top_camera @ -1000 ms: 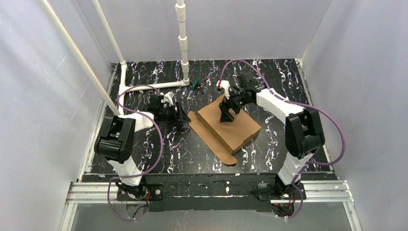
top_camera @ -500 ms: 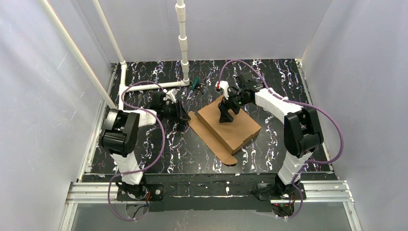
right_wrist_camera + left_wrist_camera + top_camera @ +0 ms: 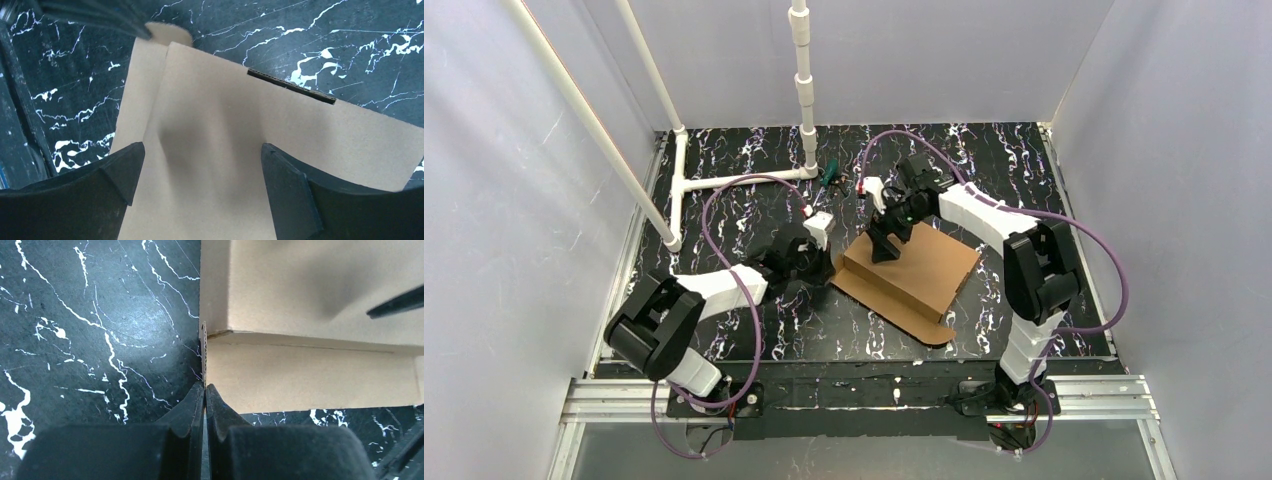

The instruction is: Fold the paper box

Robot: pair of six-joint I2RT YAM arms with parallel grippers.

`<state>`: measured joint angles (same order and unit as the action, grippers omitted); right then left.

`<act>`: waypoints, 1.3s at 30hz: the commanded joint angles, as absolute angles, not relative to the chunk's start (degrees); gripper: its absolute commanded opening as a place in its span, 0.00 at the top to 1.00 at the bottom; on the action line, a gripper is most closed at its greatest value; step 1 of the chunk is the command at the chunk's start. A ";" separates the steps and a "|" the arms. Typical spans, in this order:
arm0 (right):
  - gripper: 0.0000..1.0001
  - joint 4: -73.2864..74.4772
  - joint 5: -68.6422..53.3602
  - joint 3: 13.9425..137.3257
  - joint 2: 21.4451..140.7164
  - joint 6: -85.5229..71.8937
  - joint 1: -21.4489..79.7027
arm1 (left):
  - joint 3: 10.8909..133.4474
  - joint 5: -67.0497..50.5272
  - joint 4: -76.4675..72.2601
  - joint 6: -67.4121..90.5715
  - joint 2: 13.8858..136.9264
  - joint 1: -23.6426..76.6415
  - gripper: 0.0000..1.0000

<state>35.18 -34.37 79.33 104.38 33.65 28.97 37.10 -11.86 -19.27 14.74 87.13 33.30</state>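
The paper box (image 3: 924,268) is a brown cardboard sheet lying partly folded mid-table, with a low flap along its near-left side. My left gripper (image 3: 827,268) is at the box's left corner. In the left wrist view it (image 3: 205,386) is shut on the thin upright edge of the paper box (image 3: 310,375). My right gripper (image 3: 884,250) stands open over the box's far-left part. In the right wrist view its fingers (image 3: 122,170) spread wide above the flat top panel of the box (image 3: 225,125), with nothing between them.
A white pipe frame (image 3: 734,180) lies at the back left, with a post (image 3: 804,90) rising at the back. A green-handled screwdriver lies behind the box. Grey walls close in the black marbled table (image 3: 754,330) on three sides.
My left arm swung right to the box's corner and its jaws closed on the cardboard edge. The box shifted and turned slightly to the right. My right gripper moved a little left, staying open.
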 commanded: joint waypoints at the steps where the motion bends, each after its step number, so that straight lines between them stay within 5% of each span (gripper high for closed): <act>1: 0.10 34.04 -32.08 82.89 107.17 29.44 30.85 | 36.16 -2.04 -18.45 10.72 83.34 37.06 1.00; 8: 0.34 32.58 -29.34 84.75 109.27 25.20 32.08 | 36.56 1.22 -16.93 9.68 82.50 38.82 1.00; 13: 0.09 33.96 -28.39 85.60 106.53 26.19 30.57 | 35.65 3.28 -16.95 11.82 81.84 38.85 1.00; 16: 0.03 34.55 -27.41 84.69 103.73 27.85 30.05 | 35.18 3.15 -17.49 12.62 81.20 38.88 1.00; 22: 0.04 30.42 -23.26 78.02 99.63 29.78 31.71 | 34.27 2.28 -19.45 12.09 79.73 38.86 1.00; 27: 0.15 24.05 -26.69 79.00 98.73 17.78 22.60 | 32.79 1.37 -20.90 11.29 78.95 38.86 1.00; 39: 0.13 21.93 -33.65 84.55 110.10 8.14 14.33 | 32.02 -2.06 -22.98 7.88 80.33 38.88 1.00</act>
<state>21.41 -29.82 80.25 105.08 10.87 14.59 32.38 -0.36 -20.58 10.15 81.21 38.74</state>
